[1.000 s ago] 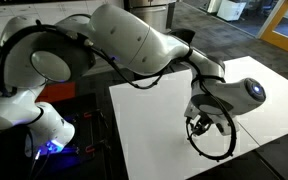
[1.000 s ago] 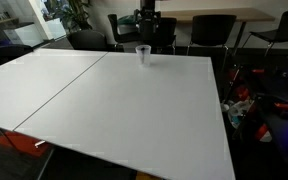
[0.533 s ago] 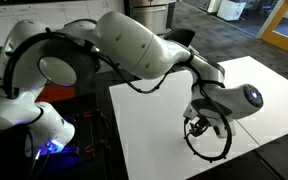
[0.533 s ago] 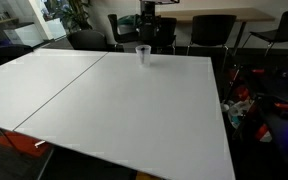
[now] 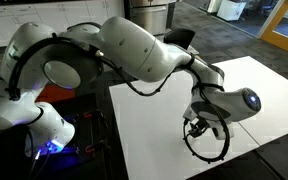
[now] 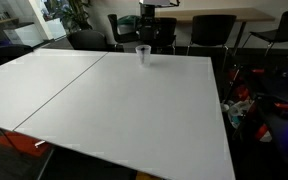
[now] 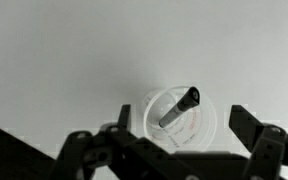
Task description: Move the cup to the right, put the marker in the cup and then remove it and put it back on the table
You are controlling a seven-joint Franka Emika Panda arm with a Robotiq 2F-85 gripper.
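Note:
The clear cup (image 7: pixel 181 120) stands upright on the white table (image 7: pixel 64 60), seen from straight above in the wrist view. The black marker (image 7: pixel 179 107) leans inside it with its cap end at the upper right rim. My gripper (image 7: pixel 184 125) hangs above the cup, open and empty, with one finger on each side of it and apart from it. In an exterior view the cup (image 6: pixel 142 53) sits near the table's far edge, below the gripper (image 6: pixel 148 14). In an exterior view the gripper (image 5: pixel 197 128) hides the cup.
The table's dark seam (image 6: pixel 64 90) runs diagonally between its two panels. Several dark chairs (image 6: pixel 209 30) stand behind the far edge. Cables and red items (image 6: pixel 246 100) lie on the floor beside the table. The robot base (image 5: pixel 44 125) stands off the table's edge.
The arm's wrist has shifted slightly over the cup. The cup and the marker in it have not moved.

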